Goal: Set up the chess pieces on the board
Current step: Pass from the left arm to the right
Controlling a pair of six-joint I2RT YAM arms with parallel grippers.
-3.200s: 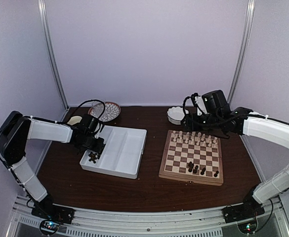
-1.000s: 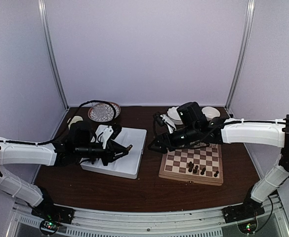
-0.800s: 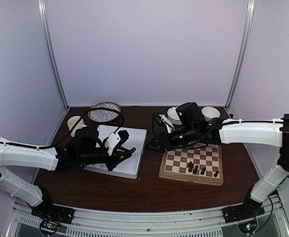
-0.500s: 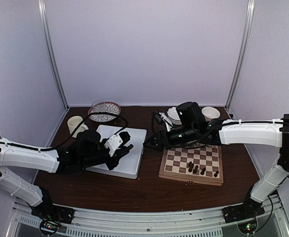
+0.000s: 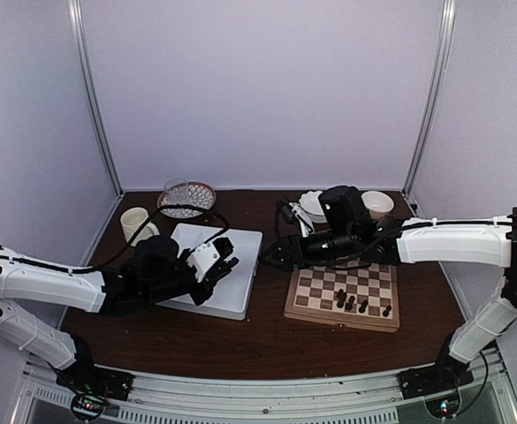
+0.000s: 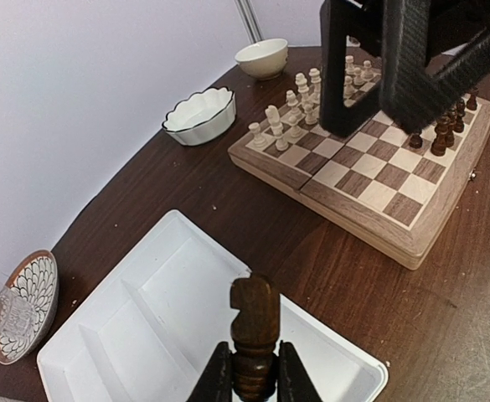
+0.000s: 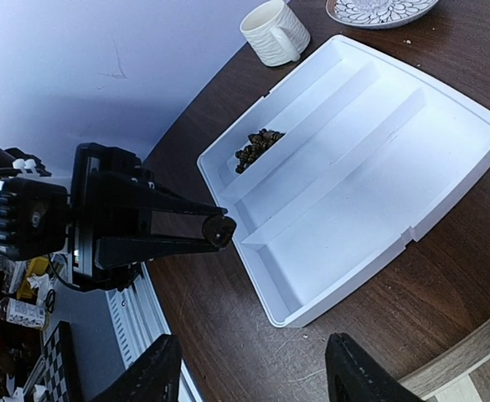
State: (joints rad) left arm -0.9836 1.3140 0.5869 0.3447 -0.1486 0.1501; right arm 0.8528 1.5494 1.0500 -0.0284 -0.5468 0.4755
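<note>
While the left arm (image 5: 55, 283) is reaching low across the dark wooden surface (image 5: 267, 349), the left jaws are clenching the base of one dark brown chess piece (image 6: 255, 328). They are holding it upright over the right part of the white divided tray (image 5: 240, 287). More dark pieces (image 7: 257, 146) are lying in a small heap in the tray's leftmost compartment, as the right wrist view is showing.

Just to the right of the tray, and apart from it, the board (image 5: 338, 320) is lying flat. A few dark chessmen (image 5: 351, 303) are standing on its near rows, and pale cream chessmen (image 6: 299, 96) are lining its far rows.

Above the gap between tray and board, near the board's far left corner, the right jaws are hanging spread apart with nothing between them. They are pointing toward the held piece.

Farther back, a scalloped white bowl (image 6: 198, 117) and a plain bowl (image 6: 261, 59) are sitting beyond the board. A cream mug (image 5: 134, 221) and a patterned plate (image 5: 187, 199) are sitting beyond the tray.
</note>
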